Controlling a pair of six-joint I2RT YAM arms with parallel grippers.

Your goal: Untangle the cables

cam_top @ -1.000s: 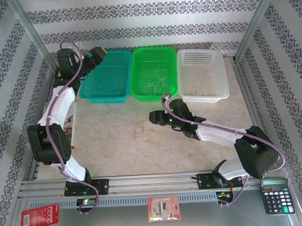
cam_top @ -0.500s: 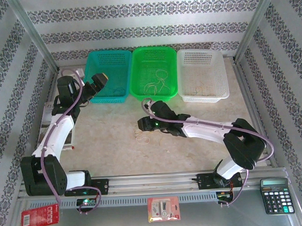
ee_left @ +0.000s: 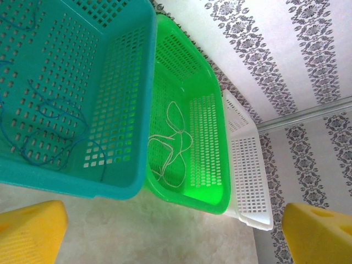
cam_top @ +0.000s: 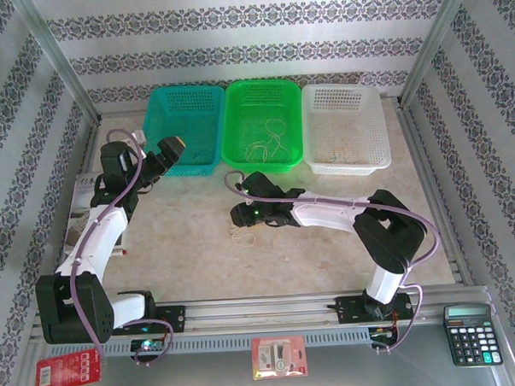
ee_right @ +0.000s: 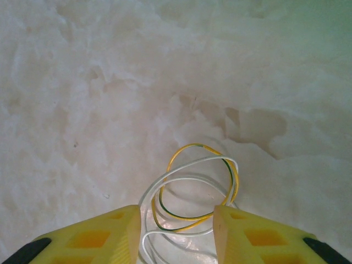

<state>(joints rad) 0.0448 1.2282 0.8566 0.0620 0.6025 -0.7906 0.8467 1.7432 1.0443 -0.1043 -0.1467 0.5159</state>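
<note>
Cables (ee_right: 192,187), white and yellow loops, on table (ee_right: 82,82) between part-open jaws of right gripper (ee_right: 176,223), not clamped. Left gripper (ee_left: 176,231): jaws spread wide, empty, near teal basket (ee_left: 82,187). Teal basket holds blue cable (ee_left: 55,137); green basket (ee_left: 187,60) beside it, whitish cable (ee_left: 170,137); white basket (ee_left: 247,181) beyond.

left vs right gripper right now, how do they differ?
Gap: the left gripper has its yellow fingers wide apart; the right gripper has them closer together.
Contents: nothing lies between the left gripper's fingers; the right gripper straddles thin yellow and white wire loops.
Aim: the left gripper faces the teal plastic basket and the green plastic basket; the right gripper points down at the pale marbled tabletop.
Shared: both open, neither clamps anything.
</note>
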